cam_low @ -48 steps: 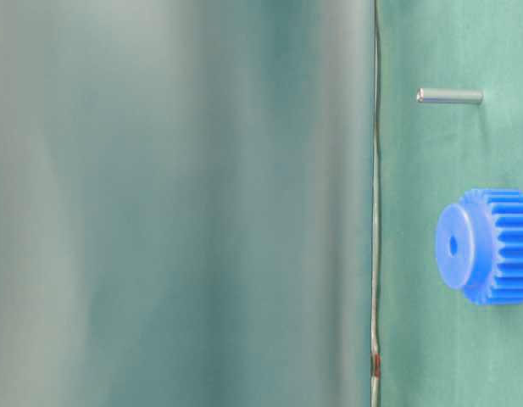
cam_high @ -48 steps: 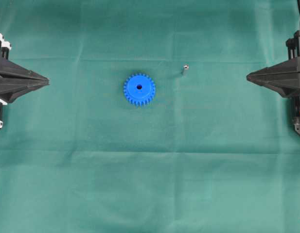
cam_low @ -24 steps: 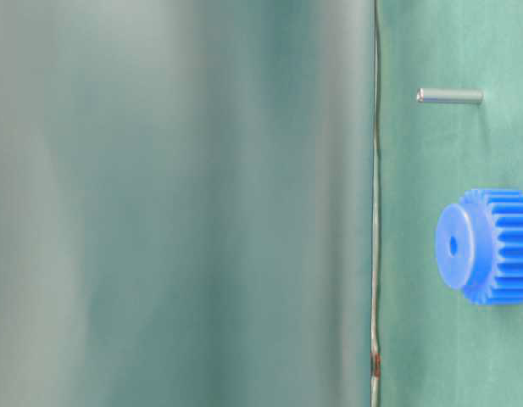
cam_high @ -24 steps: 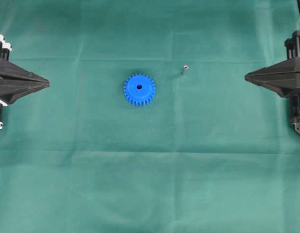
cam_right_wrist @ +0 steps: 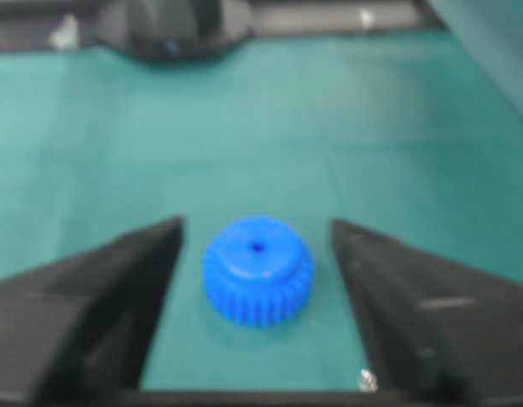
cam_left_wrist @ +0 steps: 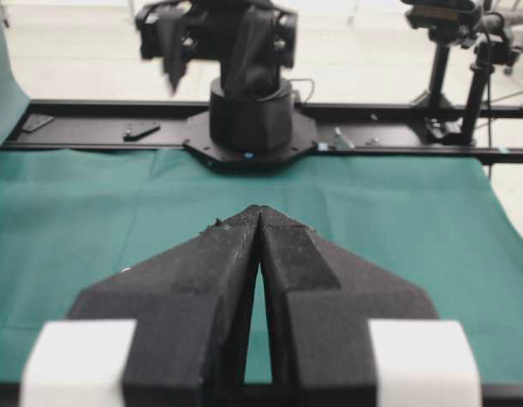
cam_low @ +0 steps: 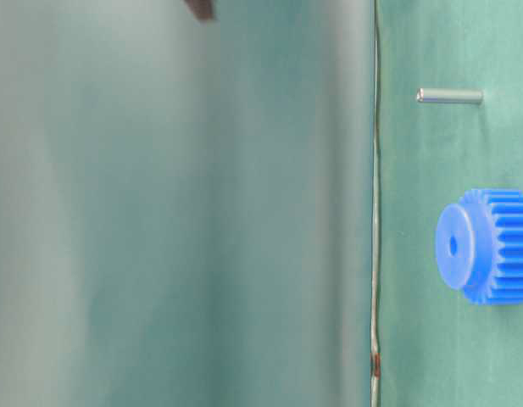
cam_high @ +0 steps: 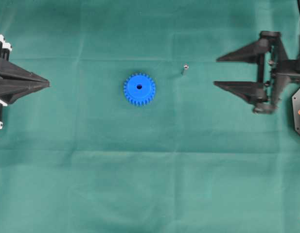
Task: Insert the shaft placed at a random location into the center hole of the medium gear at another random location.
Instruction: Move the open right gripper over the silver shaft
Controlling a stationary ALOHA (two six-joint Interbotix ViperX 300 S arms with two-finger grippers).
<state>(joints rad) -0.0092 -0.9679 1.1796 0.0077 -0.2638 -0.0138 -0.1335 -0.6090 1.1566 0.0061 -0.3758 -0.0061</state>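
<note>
A green cloth (cam_high: 140,184) carries the medium gear (cam_high: 139,90) and, well apart from it, the shaft (cam_high: 184,69).

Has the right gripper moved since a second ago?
Yes. The right gripper has opened and reached leftward toward the shaft, which lies where it was beside the gear.

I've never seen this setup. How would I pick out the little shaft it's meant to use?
Start at the green cloth covering the table and find the bright blue medium gear near its middle. In the overhead view, look right of it and slightly higher, toward the open right gripper. The shaft is the tiny silver-grey pin there, standing apart, the only metallic thing on the cloth.
</note>
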